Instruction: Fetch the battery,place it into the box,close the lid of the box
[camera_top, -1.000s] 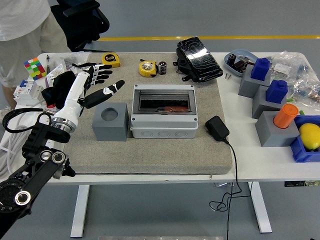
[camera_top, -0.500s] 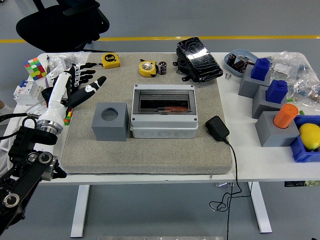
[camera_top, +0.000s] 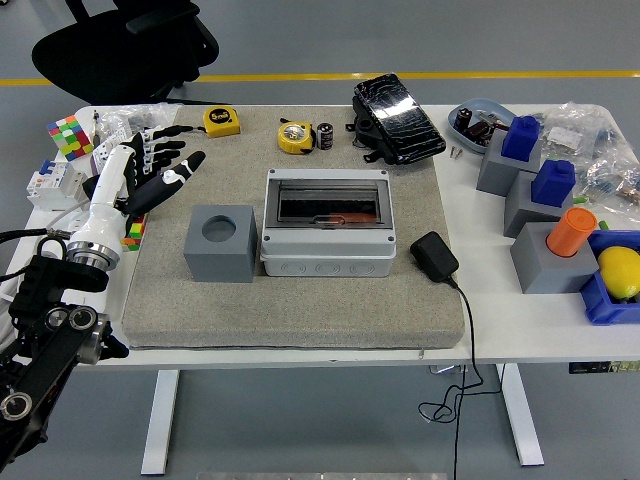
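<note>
Right now I see my left hand (camera_top: 150, 178) hovering over the left edge of the coarse grey felt mat (camera_top: 300, 300) on the white tabletop (camera_top: 520, 320), its fingers (camera_top: 172, 150) spread loose and holding nothing — the arm's lower part is cut off at the picture's corner. At the mat's middle sits the grey plastic box (camera_top: 326, 222), its smoked see-through lid down, beside a grey cube (camera_top: 220, 243) with a round hole. Whatever reddish shape lies under the lid is too dim to name, while the small dark cylindrical battery (camera_top: 325, 136) stands near the far edge — just beside a yellow tape measure (camera_top: 294, 136).
</note>
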